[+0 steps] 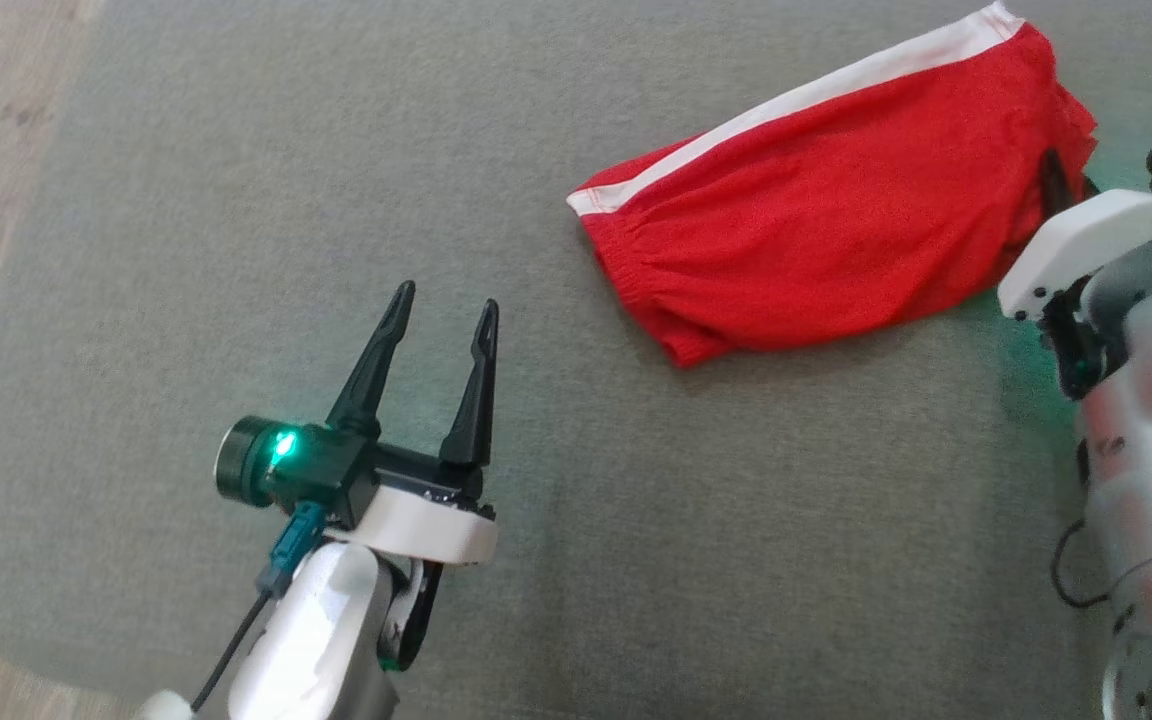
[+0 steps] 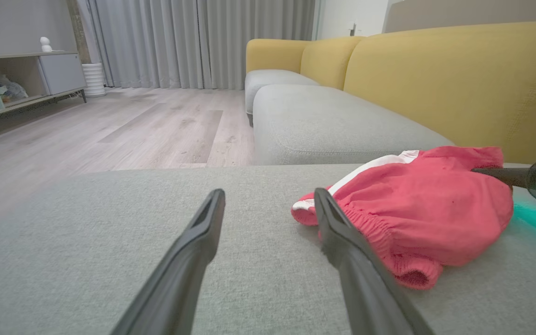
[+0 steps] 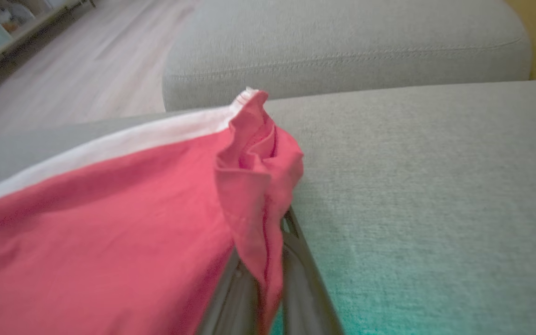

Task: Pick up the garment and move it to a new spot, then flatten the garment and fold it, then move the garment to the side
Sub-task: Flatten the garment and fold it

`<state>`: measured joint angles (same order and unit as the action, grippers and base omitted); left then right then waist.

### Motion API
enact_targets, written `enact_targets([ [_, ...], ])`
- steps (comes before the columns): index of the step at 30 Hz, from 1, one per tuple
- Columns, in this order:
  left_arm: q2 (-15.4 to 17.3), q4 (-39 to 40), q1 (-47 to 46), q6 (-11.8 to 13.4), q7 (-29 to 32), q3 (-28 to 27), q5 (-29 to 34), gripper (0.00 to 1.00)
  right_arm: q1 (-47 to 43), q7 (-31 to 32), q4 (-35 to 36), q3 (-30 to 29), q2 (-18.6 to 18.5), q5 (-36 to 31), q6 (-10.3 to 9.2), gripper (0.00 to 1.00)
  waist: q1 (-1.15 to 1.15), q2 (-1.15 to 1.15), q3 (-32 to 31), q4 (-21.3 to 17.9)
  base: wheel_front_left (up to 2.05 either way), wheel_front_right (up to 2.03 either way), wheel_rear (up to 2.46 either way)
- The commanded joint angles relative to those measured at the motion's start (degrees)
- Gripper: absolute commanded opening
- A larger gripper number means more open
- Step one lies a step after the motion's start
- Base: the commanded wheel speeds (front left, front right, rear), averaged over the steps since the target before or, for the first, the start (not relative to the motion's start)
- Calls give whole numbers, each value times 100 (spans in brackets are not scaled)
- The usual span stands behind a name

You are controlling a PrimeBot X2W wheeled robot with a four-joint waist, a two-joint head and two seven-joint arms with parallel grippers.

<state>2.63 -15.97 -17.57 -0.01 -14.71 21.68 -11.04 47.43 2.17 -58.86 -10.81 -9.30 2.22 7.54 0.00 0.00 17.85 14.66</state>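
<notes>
Your right gripper (image 3: 265,251) pinches the garment (image 1: 836,220) edge, left gripper (image 1: 446,300) beside it gapes empty; moving, flattening, folding remain

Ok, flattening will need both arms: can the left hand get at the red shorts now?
Probably yes: the left hand is open, and bare grey cushion lies between it and the red shorts.
</notes>
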Motion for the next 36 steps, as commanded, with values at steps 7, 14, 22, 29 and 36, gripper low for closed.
enact_targets([
  [7, 26, 102, 134, -61, -29, -326, 100, 100, -575, -653, 341, -11, 316, 570, -5, 0, 0, 0, -510, -595, 0, 0, 0],
  [14, 26, 70, 297, -41, -29, -353, 102, 100, -1596, -1007, 874, -250, 514, 817, -5, 0, 0, 0, -811, -962, 0, 0, 0],
  [22, 25, 160, 418, -47, -29, -390, 159, 100, -2304, -1201, 1591, -471, 634, 1071, -5, 0, 0, 0, -891, -1099, 0, 0, 0],
  [29, 25, 141, 437, -65, -29, -369, 171, 100, -2296, -1362, 1715, -360, 640, 1534, -5, 0, 0, 0, -890, -974, 0, 0, 0],
  [36, 25, 30, 501, -79, -29, -323, 157, 100, -2152, -1527, 1760, -125, 641, 1722, -5, 0, 0, 0, -1038, -745, 0, 0, 0],
])
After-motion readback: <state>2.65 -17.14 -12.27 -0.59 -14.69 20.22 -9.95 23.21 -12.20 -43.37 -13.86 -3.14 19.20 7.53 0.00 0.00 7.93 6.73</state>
